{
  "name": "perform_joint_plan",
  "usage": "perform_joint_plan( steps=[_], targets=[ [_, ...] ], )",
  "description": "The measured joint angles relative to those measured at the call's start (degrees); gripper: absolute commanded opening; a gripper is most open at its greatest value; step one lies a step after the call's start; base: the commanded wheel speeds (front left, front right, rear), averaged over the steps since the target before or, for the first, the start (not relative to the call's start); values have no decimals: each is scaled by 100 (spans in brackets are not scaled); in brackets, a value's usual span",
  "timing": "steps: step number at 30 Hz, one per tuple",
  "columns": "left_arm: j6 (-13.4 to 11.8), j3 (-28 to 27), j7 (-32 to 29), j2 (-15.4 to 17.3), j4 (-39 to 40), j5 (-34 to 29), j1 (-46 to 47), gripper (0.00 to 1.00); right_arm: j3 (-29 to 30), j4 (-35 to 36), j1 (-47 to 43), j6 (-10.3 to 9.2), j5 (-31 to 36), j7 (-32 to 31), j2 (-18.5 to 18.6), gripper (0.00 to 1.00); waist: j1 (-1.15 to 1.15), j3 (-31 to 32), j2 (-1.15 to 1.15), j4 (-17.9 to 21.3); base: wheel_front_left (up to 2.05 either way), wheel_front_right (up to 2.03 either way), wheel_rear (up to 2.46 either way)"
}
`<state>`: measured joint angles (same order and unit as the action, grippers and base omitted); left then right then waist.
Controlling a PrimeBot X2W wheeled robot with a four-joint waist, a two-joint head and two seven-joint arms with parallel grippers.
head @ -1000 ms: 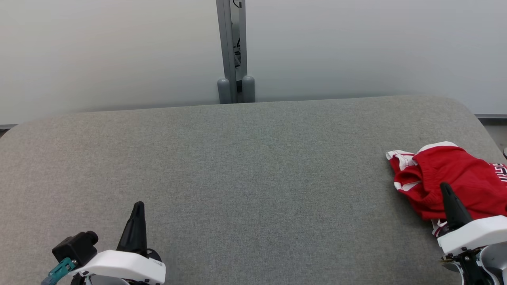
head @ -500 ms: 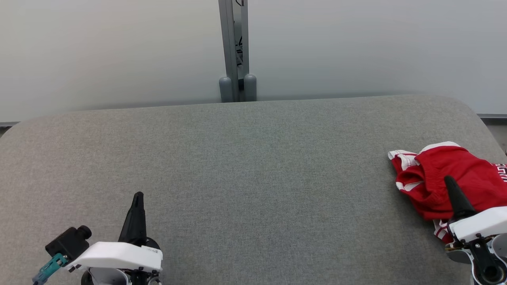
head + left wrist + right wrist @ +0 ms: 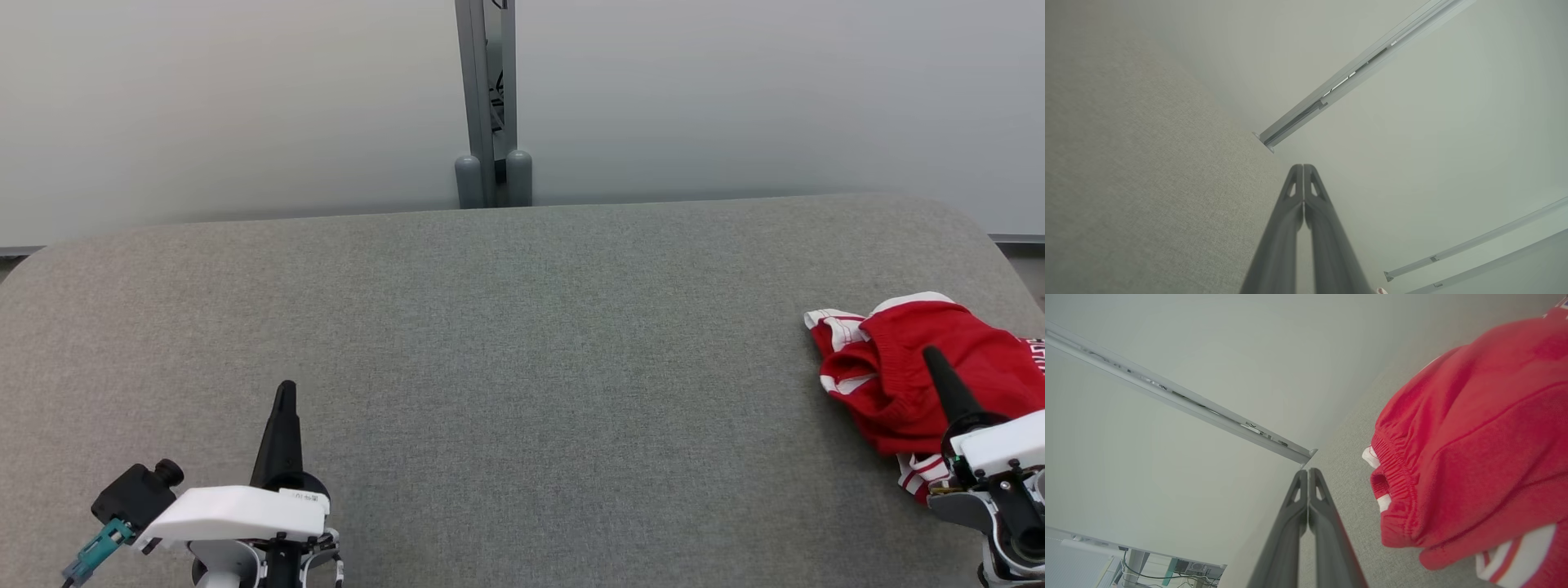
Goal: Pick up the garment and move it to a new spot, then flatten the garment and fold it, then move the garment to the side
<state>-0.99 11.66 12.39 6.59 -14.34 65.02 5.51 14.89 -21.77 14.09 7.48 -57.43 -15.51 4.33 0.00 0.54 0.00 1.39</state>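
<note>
crumpled red-and-white fabric garment [image 3: 890, 384] at the right edge of the grey padded table [image 3: 522, 327].
left gripper [image 3: 285, 388] and right gripper [image 3: 932, 355] pinched closed, empty; a clumsy nudge could push it off.

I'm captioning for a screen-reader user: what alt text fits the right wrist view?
A crumpled red garment with white stripes lies on a grey fabric surface, close beside the right gripper, whose jaws are shut and empty. Behind runs a pale wall with a metal rail.
</note>
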Motion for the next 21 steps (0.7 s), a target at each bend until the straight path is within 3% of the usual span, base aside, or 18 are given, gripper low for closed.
perform_joint_plan(
  steps=[21],
  targets=[
    [308,-77,102,-153,-202,1124,297,0,235,-483,437,-1,-1160,-376,114,0,0,-37,0,-47,0,0,0]
  ],
)
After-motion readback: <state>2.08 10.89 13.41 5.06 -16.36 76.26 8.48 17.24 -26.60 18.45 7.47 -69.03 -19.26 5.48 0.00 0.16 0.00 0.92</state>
